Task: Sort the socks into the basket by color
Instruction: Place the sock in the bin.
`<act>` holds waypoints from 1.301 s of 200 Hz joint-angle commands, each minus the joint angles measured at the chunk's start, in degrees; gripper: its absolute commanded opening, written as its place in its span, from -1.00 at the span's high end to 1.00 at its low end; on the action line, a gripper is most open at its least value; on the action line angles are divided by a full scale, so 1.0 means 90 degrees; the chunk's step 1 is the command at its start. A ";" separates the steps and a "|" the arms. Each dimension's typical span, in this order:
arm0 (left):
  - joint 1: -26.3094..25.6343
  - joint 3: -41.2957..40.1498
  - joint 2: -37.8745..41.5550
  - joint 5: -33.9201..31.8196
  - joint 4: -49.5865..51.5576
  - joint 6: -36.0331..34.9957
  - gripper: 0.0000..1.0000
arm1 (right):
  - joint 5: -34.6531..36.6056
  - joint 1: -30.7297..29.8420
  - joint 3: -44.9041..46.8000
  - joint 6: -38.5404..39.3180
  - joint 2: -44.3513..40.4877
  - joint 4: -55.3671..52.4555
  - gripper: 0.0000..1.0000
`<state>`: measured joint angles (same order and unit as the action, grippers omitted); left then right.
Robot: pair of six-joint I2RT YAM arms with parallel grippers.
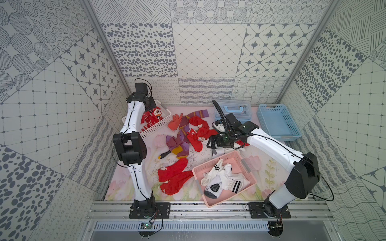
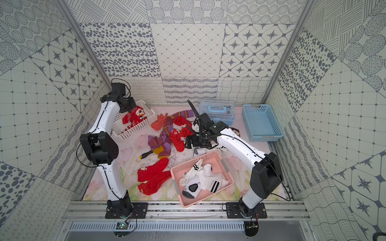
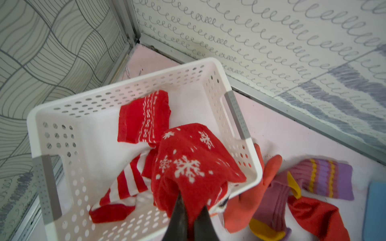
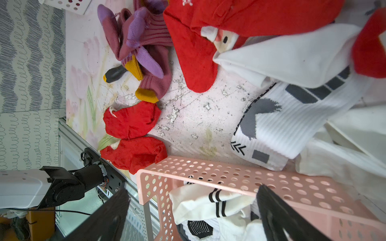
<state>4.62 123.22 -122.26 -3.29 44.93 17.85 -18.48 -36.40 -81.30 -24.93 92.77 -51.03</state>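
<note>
while the left gripper [image 3: 189,208] is hanging over the white basket [image 3: 133,87], its jaws are pinching shut on a red snowflake sock [image 3: 188,160], and the fabric is draping down across the basket's near rim. it is being held there, i judge, because the red socks are going into that basket; two more red ones [image 3: 144,116] are already lying inside. the held sock's long axis is running from the pinch down and away toward the basket floor, though which end is the toe i cannot tell.

the right gripper [image 4: 192,210] is standing wide open with nothing in it, hovering by the pink basket [image 4: 229,173], which is collecting white socks [image 1: 225,179]. more white socks [image 4: 282,116] are lying on the table just beside that basket, likely its next pick.

purple socks [image 1: 177,141] and loose red ones [image 1: 173,175] are waiting mid-table, the blue basket [image 1: 277,123] is sitting empty at the far right, and an orange glove [image 1: 175,122] is lying near the white basket.
</note>
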 commanded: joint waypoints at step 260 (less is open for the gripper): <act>0.0131 0.0576 -0.1412 0.0737 -0.0256 0.0058 -0.08 | -0.0266 0.0225 -0.0600 0.0397 0.0419 -0.0307 -0.96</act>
<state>5.80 129.97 -139.41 2.46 43.94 19.03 -20.05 -34.63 -84.86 -22.83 95.74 -54.26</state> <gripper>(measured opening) 0.501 0.979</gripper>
